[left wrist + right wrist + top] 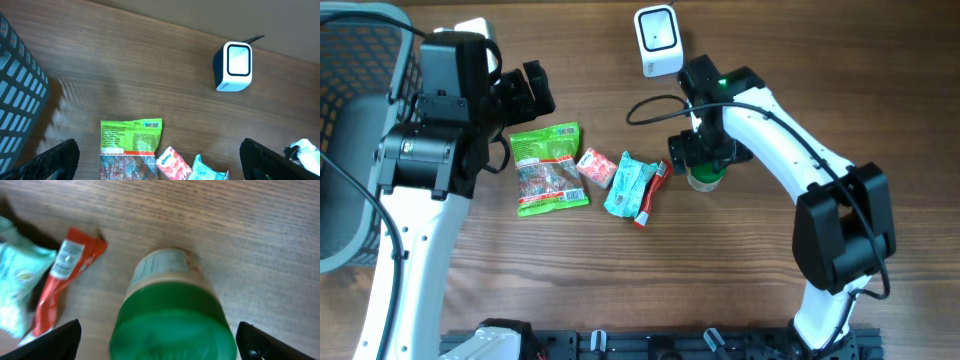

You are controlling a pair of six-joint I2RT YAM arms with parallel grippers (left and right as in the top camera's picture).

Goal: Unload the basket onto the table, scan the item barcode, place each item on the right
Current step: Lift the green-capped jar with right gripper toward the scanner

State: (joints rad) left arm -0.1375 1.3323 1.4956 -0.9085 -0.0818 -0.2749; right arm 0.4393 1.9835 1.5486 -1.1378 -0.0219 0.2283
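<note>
Your right jaws are spread wide over the green-lidded bottle [171, 322] standing near the counter's middle, so lower straight, pinch below the lid, and keep its label free for the scanner [657, 40] at the far edge.

It looked like a mock shop checkout set up on a robot test rig. A white-faced barcode scanner [657, 40] stood at the far side of a wood-grain tabletop [570, 280]. Well left of the scanner sat a grey mesh shopping basket [350, 70]. Nearer than the scanner lay packaged retail goods: a green snack packet [549, 168], a pink packet [596, 167], a teal packet [628, 185], a red bar [652, 195] and a green-lidded bottle [705, 180]. A left arm [420, 160] and a right arm [790, 140] flanked the scanner, above a black mounting rail [650, 345] at the near edge.
</note>
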